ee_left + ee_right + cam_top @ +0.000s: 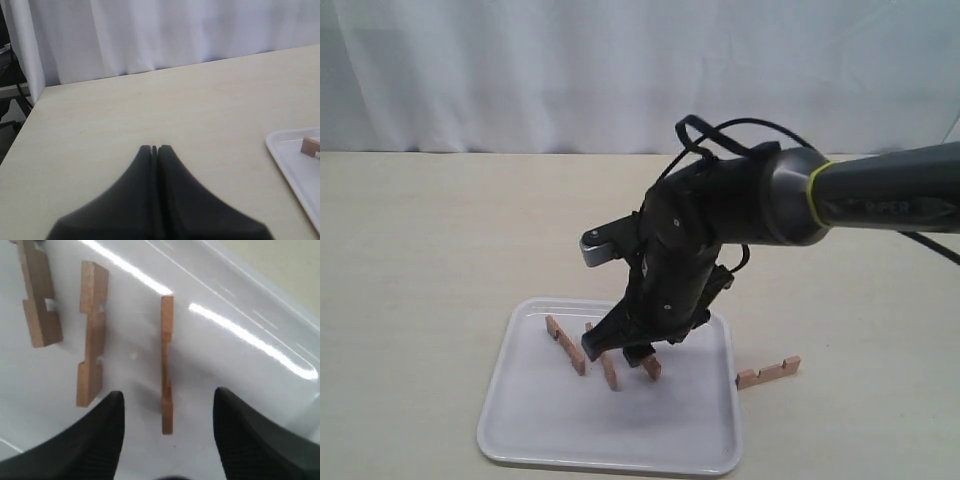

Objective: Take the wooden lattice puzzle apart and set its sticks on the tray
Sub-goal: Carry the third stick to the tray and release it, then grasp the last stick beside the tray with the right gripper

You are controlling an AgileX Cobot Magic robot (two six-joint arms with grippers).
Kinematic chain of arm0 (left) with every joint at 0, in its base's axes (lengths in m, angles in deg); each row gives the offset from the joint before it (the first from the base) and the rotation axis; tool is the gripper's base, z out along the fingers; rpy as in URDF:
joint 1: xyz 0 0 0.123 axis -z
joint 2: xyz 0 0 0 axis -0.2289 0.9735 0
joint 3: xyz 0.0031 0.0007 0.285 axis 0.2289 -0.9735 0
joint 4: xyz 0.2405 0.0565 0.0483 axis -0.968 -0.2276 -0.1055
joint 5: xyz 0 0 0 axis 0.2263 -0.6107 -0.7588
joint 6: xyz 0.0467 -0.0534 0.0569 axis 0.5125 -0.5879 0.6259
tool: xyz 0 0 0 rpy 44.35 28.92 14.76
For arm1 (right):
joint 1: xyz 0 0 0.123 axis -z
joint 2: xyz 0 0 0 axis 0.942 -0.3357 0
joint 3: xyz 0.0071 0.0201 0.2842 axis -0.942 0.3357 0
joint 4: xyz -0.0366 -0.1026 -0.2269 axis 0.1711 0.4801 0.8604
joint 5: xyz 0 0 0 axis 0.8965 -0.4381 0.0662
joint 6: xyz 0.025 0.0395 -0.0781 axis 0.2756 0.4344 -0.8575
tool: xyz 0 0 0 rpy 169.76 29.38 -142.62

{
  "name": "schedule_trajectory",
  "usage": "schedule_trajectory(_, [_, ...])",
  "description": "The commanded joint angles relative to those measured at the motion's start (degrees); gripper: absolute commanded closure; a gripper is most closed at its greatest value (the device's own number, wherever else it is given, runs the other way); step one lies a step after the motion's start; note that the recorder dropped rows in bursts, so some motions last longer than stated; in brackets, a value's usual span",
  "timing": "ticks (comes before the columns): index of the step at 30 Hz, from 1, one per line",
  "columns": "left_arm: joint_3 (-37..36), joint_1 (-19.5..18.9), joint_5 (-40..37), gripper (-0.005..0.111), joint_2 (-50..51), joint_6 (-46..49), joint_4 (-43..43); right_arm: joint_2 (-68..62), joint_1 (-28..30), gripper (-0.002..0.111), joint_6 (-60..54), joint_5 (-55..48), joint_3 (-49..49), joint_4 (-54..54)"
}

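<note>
No word, number or sign can be read in any of the three views. The only trace of lettering is a faint pale marking on the dark grey right arm (892, 207), at about three o'clock in the exterior view. It is too blurred to make out.
</note>
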Motion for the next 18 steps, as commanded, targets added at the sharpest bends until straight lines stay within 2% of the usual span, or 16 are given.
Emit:
schedule_trajectory(1, [-0.1, 0.0, 0.5, 0.107, 0.0, -0.5, -0.1, 5.8, -0.1, 0.056, -4.1, -7.3, -2.8, 0.2])
schedule_trajectory(9, [-0.1, 0.0, 0.5, 0.107, 0.0, -0.5, -0.1, 15.3, -0.1, 0.056, -13.5, -13.5, 0.1, 2.3])
schedule_trajectory(18, [-0.1, 0.0, 0.5, 0.107, 0.0, -0.5, -0.1, 20.9, 2.6, 0.056, -22.1, -5.5, 12.4, 6.1])
